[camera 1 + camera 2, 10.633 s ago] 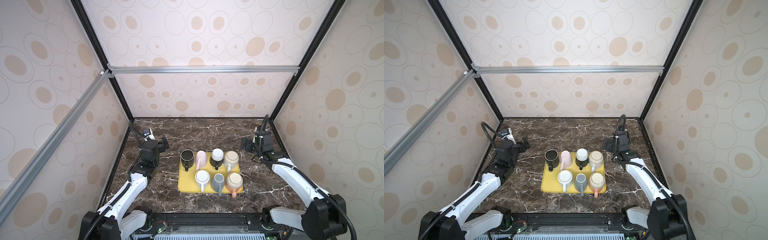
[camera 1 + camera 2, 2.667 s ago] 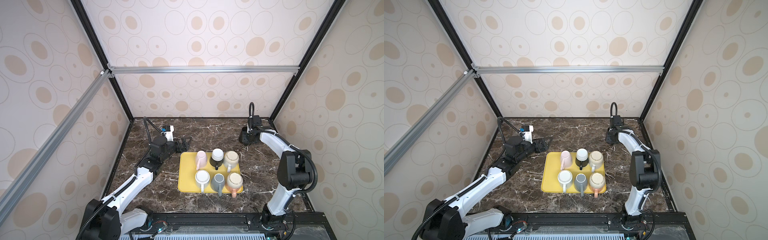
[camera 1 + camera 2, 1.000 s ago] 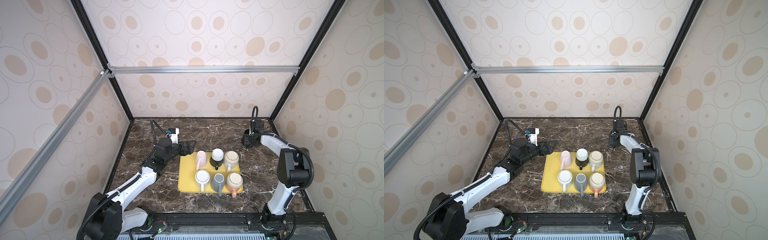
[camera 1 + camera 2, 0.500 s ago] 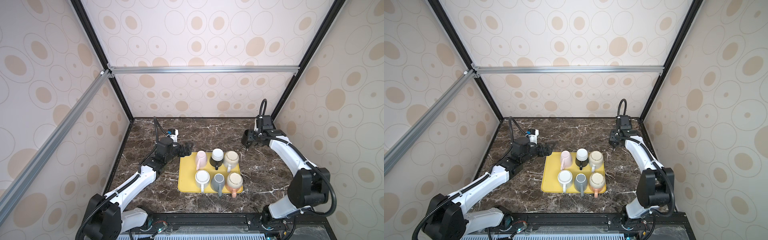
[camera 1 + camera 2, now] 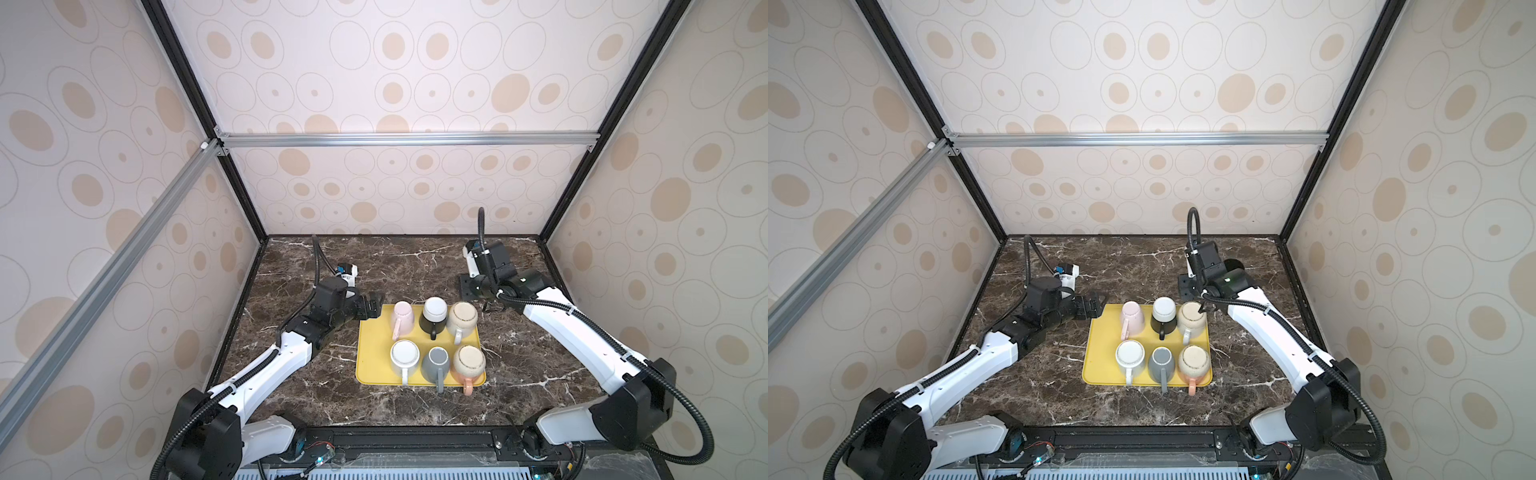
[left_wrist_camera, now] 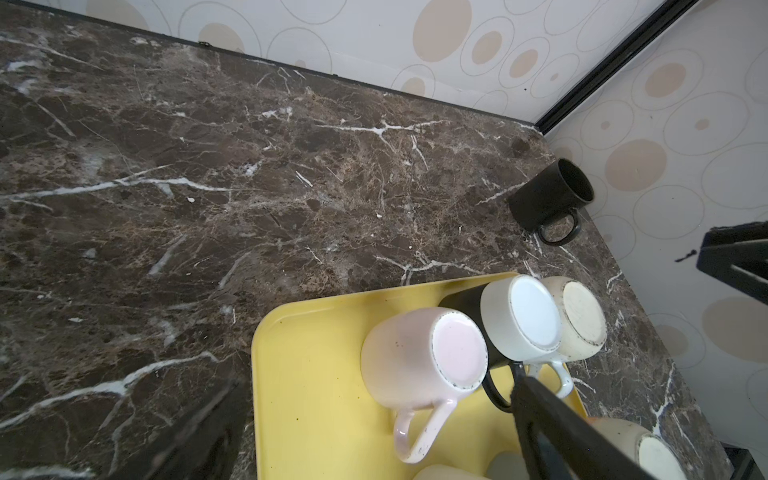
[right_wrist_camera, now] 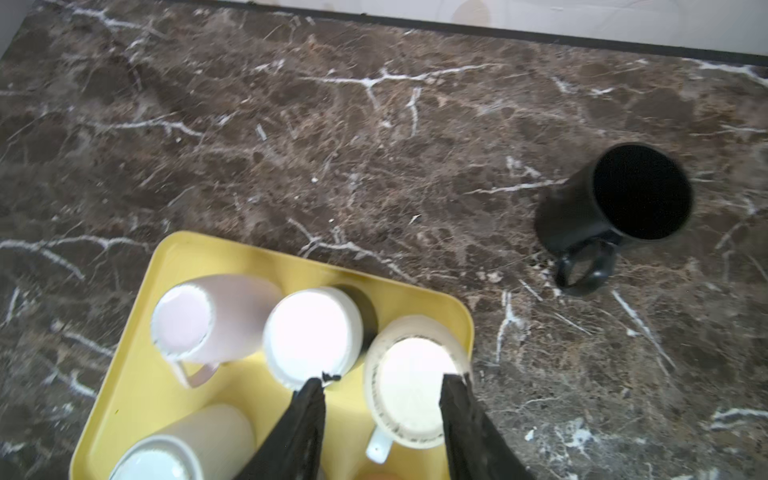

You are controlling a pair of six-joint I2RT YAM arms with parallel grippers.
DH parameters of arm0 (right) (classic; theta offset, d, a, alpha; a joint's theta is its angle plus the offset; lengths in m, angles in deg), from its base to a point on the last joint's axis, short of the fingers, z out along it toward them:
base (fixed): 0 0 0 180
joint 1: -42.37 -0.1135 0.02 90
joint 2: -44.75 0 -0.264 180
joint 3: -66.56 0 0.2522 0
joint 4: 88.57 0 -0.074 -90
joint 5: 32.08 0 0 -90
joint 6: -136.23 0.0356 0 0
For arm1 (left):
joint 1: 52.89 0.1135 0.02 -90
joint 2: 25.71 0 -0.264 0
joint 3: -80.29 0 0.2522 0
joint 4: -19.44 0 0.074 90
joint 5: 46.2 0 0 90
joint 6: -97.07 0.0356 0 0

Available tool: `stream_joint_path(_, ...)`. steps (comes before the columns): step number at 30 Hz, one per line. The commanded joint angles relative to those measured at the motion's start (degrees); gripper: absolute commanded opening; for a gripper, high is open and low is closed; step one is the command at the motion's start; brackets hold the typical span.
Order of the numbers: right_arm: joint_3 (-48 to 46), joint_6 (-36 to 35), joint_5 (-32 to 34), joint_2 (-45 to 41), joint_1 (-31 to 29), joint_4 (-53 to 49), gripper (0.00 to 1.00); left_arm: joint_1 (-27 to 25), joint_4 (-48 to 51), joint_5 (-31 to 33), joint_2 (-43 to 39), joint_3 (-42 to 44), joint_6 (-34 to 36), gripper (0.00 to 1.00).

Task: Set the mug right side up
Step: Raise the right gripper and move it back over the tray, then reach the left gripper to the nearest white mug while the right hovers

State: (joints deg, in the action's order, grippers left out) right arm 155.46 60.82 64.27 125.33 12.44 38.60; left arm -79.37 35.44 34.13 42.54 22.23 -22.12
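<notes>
Black mug [image 7: 615, 208] is already sitting upright by the far right corner of the tabletop [image 5: 415, 266]; six are waiting bottoms-up on the yellow tray [image 5: 374, 353]. Right gripper [image 7: 388, 379] is hovering part-open over one, left gripper [image 5: 372, 311] is gaping wide, both empty.

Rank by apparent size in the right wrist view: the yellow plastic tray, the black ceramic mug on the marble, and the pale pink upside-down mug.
1. yellow plastic tray
2. black ceramic mug
3. pale pink upside-down mug, a little smaller; camera distance differs, so that pair is unsure.
</notes>
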Motion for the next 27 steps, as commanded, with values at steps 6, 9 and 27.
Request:
stream_joint_path(6, 2.26, 4.15, -1.33, 0.38, -4.02, -3.62, 0.46, -5.29, 7.56, 5.57, -3.48, -3.07, -0.08, 1.00)
stream_joint_path(9, 0.48, 6.28, -0.91, -1.71, -4.01, -2.83, 0.46, -7.75, 9.34, 7.49, -4.64, -3.13, -1.26, 1.00)
stream_joint_path(27, -1.91, 6.35, 0.15, -3.76, -4.06, -1.06, 0.45, -25.05, 24.28, 14.61, -6.70, -6.00, -11.83, 0.69)
